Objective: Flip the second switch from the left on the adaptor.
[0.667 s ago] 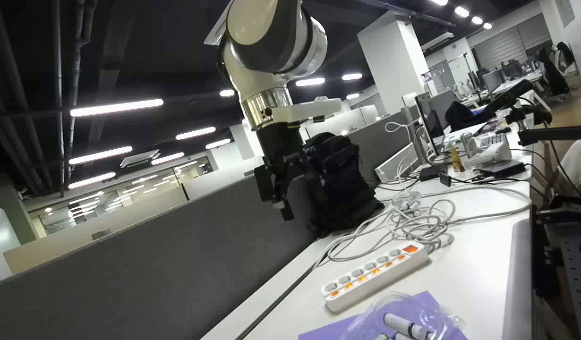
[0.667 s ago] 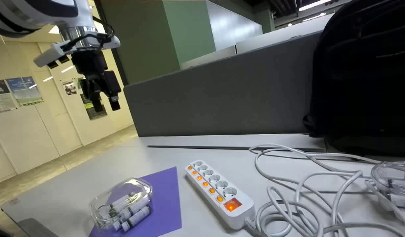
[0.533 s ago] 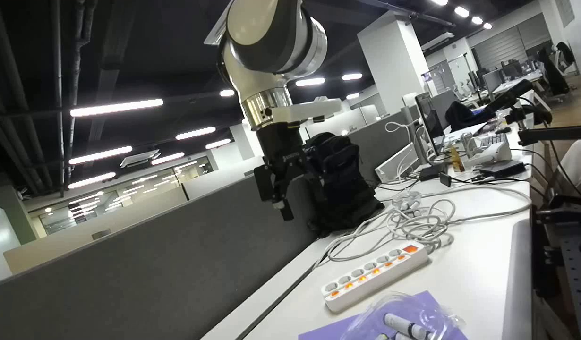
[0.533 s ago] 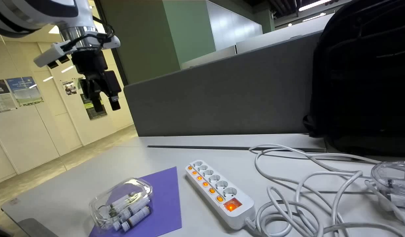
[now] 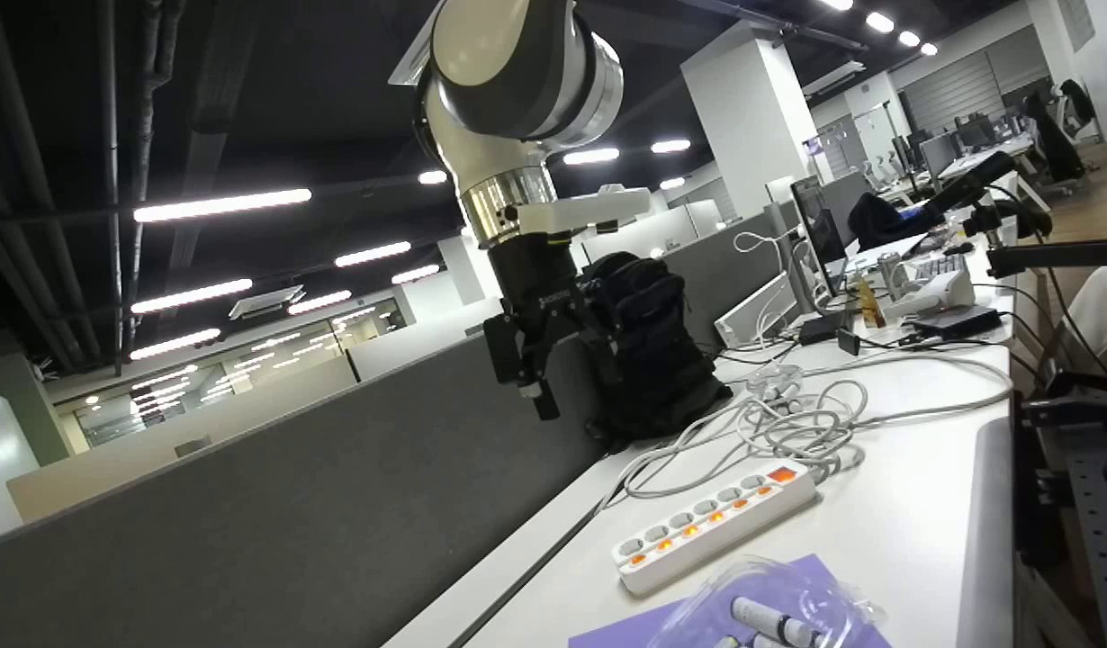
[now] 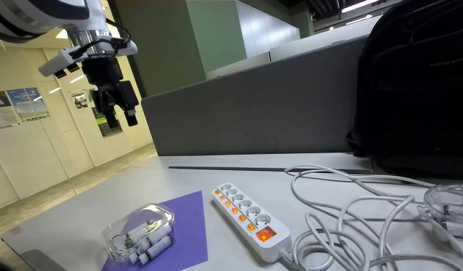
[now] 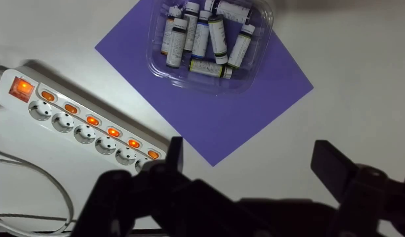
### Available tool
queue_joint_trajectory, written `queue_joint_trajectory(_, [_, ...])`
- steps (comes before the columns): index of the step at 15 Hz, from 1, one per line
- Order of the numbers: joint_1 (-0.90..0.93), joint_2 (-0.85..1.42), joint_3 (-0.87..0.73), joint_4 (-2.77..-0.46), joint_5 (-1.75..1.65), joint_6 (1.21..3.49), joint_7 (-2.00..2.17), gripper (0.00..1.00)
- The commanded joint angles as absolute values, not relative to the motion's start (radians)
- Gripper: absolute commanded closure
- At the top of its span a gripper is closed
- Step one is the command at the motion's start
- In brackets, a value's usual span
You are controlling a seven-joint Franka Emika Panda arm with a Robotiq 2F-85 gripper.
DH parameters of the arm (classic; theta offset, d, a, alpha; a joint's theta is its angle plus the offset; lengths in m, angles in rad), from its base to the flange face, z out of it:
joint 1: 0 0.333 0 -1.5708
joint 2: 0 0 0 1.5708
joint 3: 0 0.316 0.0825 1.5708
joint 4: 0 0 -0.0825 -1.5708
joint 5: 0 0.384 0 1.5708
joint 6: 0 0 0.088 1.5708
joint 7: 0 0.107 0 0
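Observation:
The adaptor is a long white power strip [image 5: 729, 538] lying on the white desk; it also shows in an exterior view [image 6: 271, 248] and in the wrist view [image 7: 14, 108]. It has a row of round sockets and a row of small orange switches, with a larger red main switch [image 7: 21, 89] glowing at the cord end. In the wrist view some small switches glow brightly and others look dimmer. My gripper [image 6: 122, 119] is open and empty, high above the desk and apart from the adaptor. In the wrist view its left finger [image 7: 250, 151] hides the adaptor's far end.
A clear plastic box [image 6: 137, 233] of small bottles sits on a purple sheet [image 6: 192, 233] beside the adaptor. Loose white cables [image 6: 348, 226] tangle near the cord end. A black backpack [image 6: 416, 94] stands against the grey partition [image 6: 254, 105] at the back.

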State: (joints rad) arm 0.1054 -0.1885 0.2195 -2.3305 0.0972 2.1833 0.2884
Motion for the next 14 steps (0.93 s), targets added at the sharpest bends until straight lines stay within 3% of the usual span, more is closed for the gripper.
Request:
queue_joint_trajectory(1, [0.112, -0.185, 0.211, -2.328, 0.074, 2.179, 0.334, 0.00])
queue_joint_trajectory(11, [-0.028, -0.011, 0.155, -2.381, -0.478, 2.534, 0.890, 0.00])
queue_joint_trajectory(12, [-0.026, 0.016, 0.137, -2.375, -0.512, 2.554, 0.938, 0.25])
queue_joint_trajectory(13, [-0.021, 0.047, 0.116, -2.366, -0.538, 2.574, 0.970, 0.26])
queue_joint_trajectory(14, [-0.013, 0.075, 0.096, -2.357, -0.556, 2.592, 1.000, 0.34])
